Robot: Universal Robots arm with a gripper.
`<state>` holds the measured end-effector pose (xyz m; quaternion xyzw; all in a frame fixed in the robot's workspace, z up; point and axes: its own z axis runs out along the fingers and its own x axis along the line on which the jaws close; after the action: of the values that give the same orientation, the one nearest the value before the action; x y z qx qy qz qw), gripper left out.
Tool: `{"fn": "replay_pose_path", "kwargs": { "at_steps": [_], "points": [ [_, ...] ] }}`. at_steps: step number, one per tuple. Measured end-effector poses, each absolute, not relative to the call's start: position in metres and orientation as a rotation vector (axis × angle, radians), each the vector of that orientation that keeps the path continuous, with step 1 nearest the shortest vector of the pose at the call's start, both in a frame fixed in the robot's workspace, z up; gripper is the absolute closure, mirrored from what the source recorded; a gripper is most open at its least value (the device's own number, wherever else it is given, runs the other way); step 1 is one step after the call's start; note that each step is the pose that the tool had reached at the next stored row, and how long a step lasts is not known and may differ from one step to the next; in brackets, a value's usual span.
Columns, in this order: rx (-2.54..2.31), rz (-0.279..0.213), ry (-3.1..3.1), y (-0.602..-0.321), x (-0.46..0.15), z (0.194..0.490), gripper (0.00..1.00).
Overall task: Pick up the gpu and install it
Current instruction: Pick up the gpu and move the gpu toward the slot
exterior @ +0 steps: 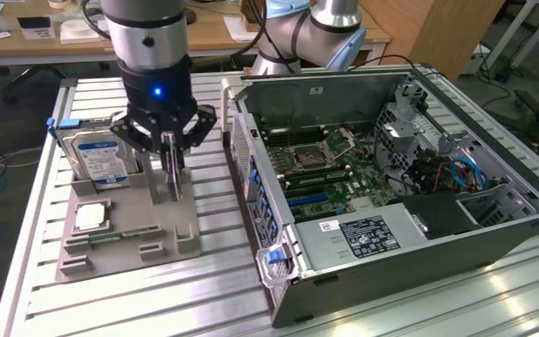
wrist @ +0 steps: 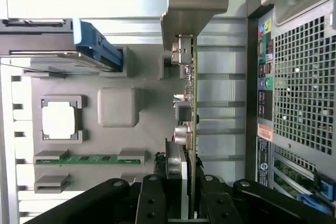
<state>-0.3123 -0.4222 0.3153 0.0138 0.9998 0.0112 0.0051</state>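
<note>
exterior view: the gripper (exterior: 170, 163) has its fingers clamped on the gpu (exterior: 173, 184), which stands upright on edge over the grey holder tray (exterior: 171, 235) on a slatted table (exterior: 204, 295). a blue-labelled hard drive (exterior: 101, 161) stands in the tray at the exterior view's left of the card. the open computer case (exterior: 410, 260) lies at its right, near but apart. wrist view: the card's metal bracket (wrist: 191, 3) sits at the end away from the fingers (wrist: 152, 203), and a memory stick (wrist: 89, 158) lies in the tray.
</note>
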Motion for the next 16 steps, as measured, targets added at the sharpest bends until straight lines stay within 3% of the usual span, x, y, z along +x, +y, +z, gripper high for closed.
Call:
{"fn": "replay_pose_path", "kwargs": {
  "at_steps": [16],
  "points": [
    [0.043, 0.035, 3.131, -0.422, -0.312, 0.388, 0.72]
  ]
}}
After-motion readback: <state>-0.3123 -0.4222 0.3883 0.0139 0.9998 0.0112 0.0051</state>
